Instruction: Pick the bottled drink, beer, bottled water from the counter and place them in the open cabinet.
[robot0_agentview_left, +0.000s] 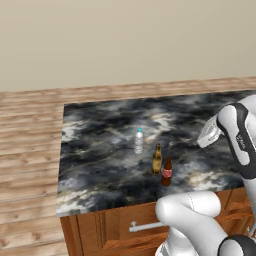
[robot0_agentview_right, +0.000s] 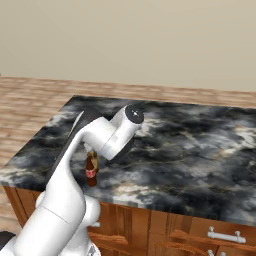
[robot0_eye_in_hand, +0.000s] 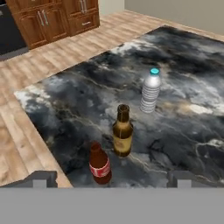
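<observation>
a: at the bottom edge of the hand view the jaws (robot0_eye_in_hand: 112, 178) stand wide apart and empty, one tip at lower left, one at lower right, above the worktop (robot0_eye_in_hand: 78, 94).

b: and what sits between them?

a: just above the gap, the bottled drink (robot0_eye_in_hand: 99, 163) at lower centre, close to the worktop's near edge. right behind it, a little up and right, the beer (robot0_eye_in_hand: 122, 131). the two are near each other, not touching as far as i can tell. the bottled water (robot0_eye_in_hand: 150, 91) stands apart, upper right of centre.

b: so the risk is crowding?

a: i'd say so. if the jaws come down on the short bottle, the far tip could clip the beer and tip it; it's tall and slim, so likely top-heavy. a knock the other way could push the drink off the edge onto the floor.

b: anything else?

a: round glass may twist in a flat grip if caught off-centre. in the left base view all three stand upright at mid-frame. the open cabinet i can't place from here, so the carry is unknown.
</observation>
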